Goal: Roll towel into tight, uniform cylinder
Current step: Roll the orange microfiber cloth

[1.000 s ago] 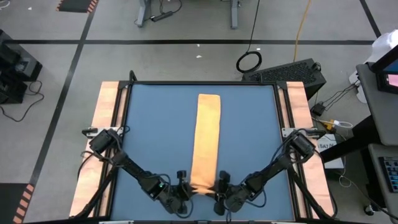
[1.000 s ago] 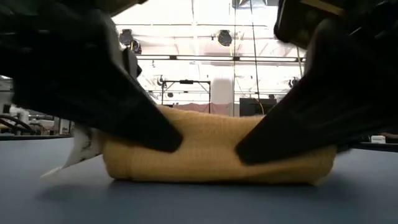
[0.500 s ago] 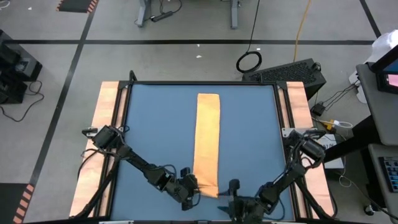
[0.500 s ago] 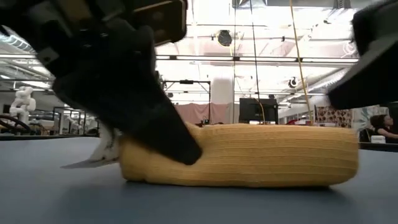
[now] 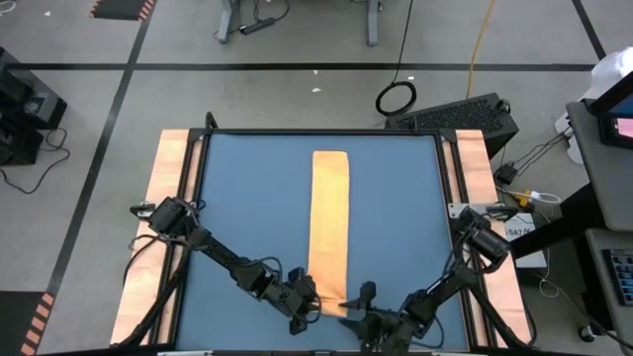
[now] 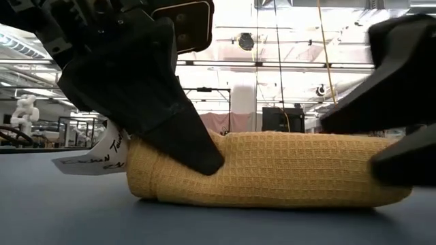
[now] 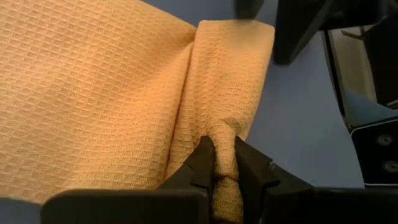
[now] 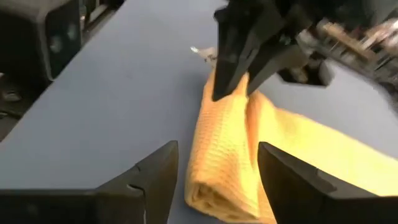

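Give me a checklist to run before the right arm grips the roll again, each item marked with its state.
1. Left gripper pinches the towel roll: ok.
2. Right gripper jaws open, lined up with the roll's end: ok.
3. Right gripper off the cloth: ok, apart from it.
4. Roll even along its length: not ok, pinched in under the left gripper.
5. Unrolled strip lies flat and straight on the table: ok.
6. Roll tightness: cannot tell.

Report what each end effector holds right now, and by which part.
The left end effector pinches the towel at one end of its rolled near edge. The right end effector is open at the roll's other end, holding nothing.
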